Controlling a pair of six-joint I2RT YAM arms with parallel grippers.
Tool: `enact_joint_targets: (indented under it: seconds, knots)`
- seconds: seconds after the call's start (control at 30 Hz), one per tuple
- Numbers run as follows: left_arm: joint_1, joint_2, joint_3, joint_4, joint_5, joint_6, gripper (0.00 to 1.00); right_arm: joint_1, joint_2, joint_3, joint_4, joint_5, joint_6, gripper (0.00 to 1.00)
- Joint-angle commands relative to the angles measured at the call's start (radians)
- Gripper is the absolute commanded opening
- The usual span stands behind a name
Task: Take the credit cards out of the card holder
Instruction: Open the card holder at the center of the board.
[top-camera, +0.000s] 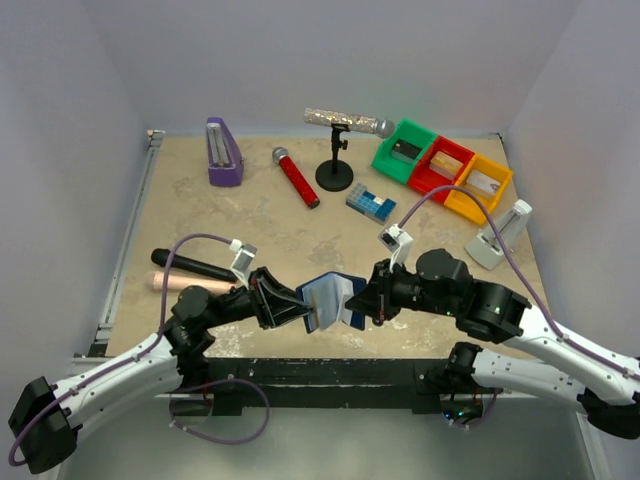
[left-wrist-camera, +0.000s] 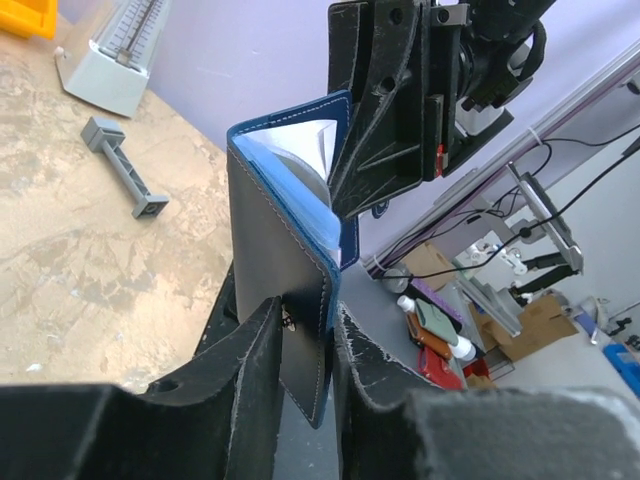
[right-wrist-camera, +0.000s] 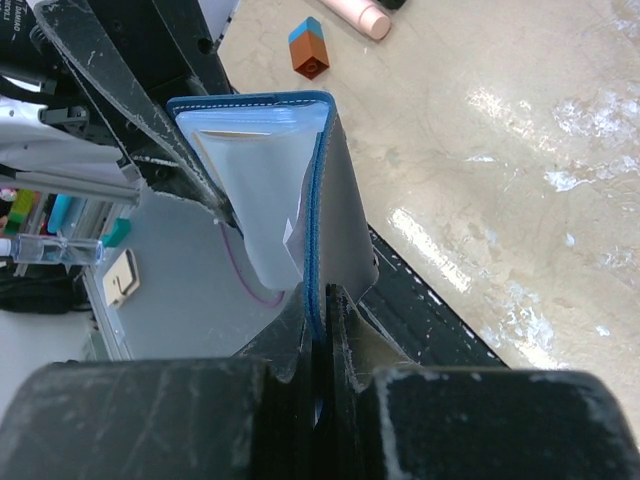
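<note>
Left gripper (left-wrist-camera: 305, 325) clamped on card holder (left-wrist-camera: 280, 240), right gripper (right-wrist-camera: 320, 310) pinching its other flap, pocket (right-wrist-camera: 265, 190) contents indistinct.

Across the middle of the top view I have bare bench (top-camera: 250, 225) to move through. At lower centre the left pincer (top-camera: 303, 314) and right pincer (top-camera: 354, 306) nearly meet, both clamped on the card holder (top-camera: 330, 295). The brick block (top-camera: 371, 203) and white stand (top-camera: 497, 238) crowd the right side; a black cylinder (top-camera: 195, 266) bars the left.

wallet (left-wrist-camera: 270, 240): matt dark leather look, pale stitching | pockets (right-wrist-camera: 262, 190): smooth pale semi-clear plastic | counter (left-wrist-camera: 90, 260): mottled beige stone look, slight gloss | left hand (left-wrist-camera: 305, 315): black, scuffed, matt
</note>
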Motion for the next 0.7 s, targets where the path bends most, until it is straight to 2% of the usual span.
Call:
enact_joint_targets:
  seconds: [0.0, 0.17, 0.27, 0.3, 0.37, 0.43, 0.47, 0.53, 0.67]
  knots:
    - [-0.007, -0.001, -0.003, 0.018, 0.0, 0.026, 0.24, -0.005, -0.024, -0.007, 0.068, -0.01, 0.014, 0.0]
    - [-0.007, 0.007, -0.001, 0.023, -0.003, 0.023, 0.0, -0.005, -0.03, -0.015, 0.068, -0.009, 0.009, 0.0]
    - [-0.007, 0.005, 0.02, -0.023, -0.019, 0.034, 0.0, -0.005, -0.031, -0.018, 0.068, -0.013, 0.001, 0.0]
    - [-0.007, 0.005, 0.038, -0.055, -0.026, 0.043, 0.0, -0.005, -0.033, -0.018, 0.068, -0.015, -0.003, 0.09]
    - [-0.007, 0.007, 0.09, -0.193, -0.045, 0.074, 0.0, -0.005, -0.036, -0.015, 0.063, -0.012, -0.012, 0.42]
    - [-0.013, 0.016, 0.159, -0.32, -0.068, 0.115, 0.0, -0.007, -0.044, -0.011, 0.06, -0.006, -0.02, 0.68]
    - [-0.016, 0.017, 0.19, -0.386, -0.084, 0.133, 0.0, -0.005, -0.048, -0.006, 0.06, -0.003, -0.025, 0.96]
    - [-0.025, 0.033, 0.264, -0.477, -0.112, 0.17, 0.0, -0.005, -0.041, 0.009, 0.054, -0.003, -0.038, 0.99]
    - [-0.037, 0.047, 0.311, -0.513, -0.115, 0.183, 0.0, -0.005, 0.02, 0.08, -0.012, 0.042, -0.057, 0.99]
